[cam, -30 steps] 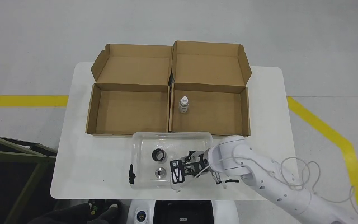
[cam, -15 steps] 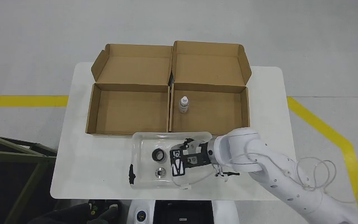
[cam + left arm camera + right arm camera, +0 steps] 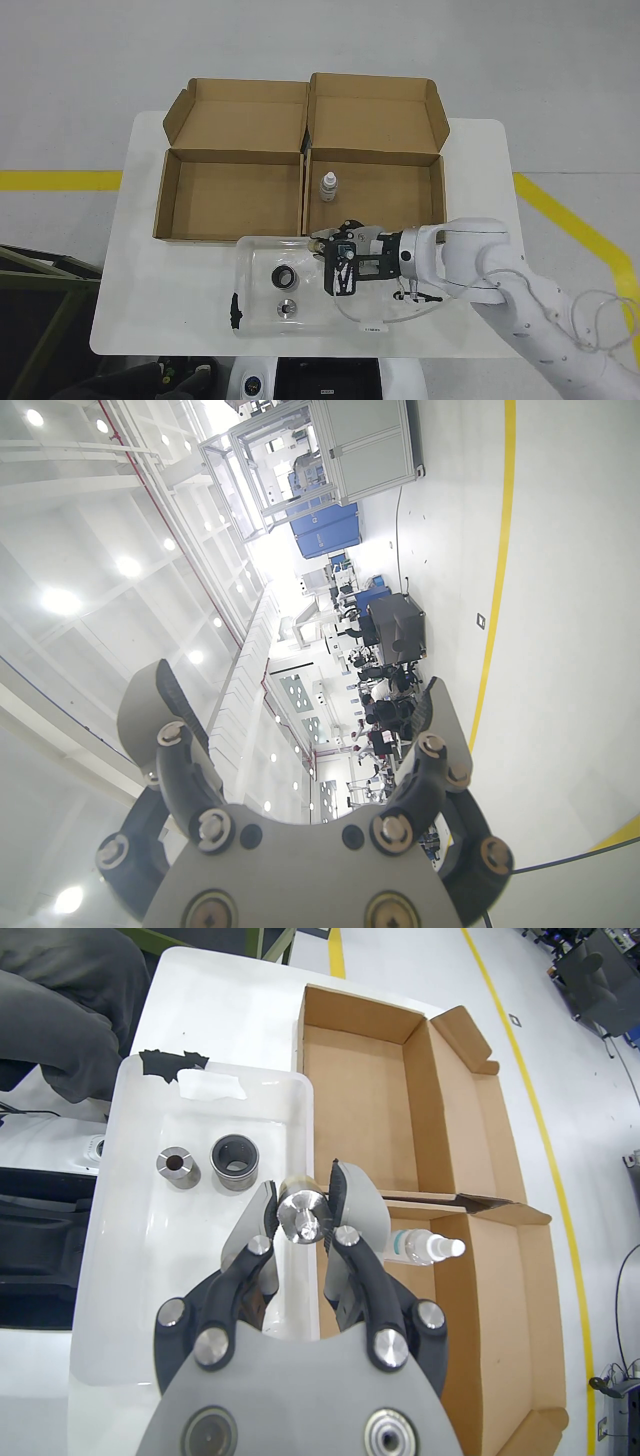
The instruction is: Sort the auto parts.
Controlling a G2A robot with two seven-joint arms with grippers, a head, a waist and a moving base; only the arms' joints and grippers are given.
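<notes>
My right gripper [image 3: 302,1200] [image 3: 341,268] is shut on a silver metal cylinder [image 3: 299,1220] with a small stub on its end. It holds the part above the far right side of the clear plastic tray [image 3: 246,262] [image 3: 306,1093], close to the cardboard boxes. In the tray lie a dark ring-shaped part [image 3: 284,276] [image 3: 234,1162] and a small silver bushing [image 3: 287,308] [image 3: 177,1169]. My left gripper [image 3: 300,690] points out across the hall, open, with nothing between its fingers.
Two open cardboard boxes stand side by side behind the tray: the left box [image 3: 230,200] is bare inside, the right box [image 3: 400,200] [image 3: 500,1288] holds a small spray bottle [image 3: 328,186] [image 3: 425,1248]. Black tape [image 3: 235,312] marks the tray's left end.
The right gripper has risen from the tray's front part with the silver cylinder and moved back toward the boxes. The two parts in the tray have not moved.
</notes>
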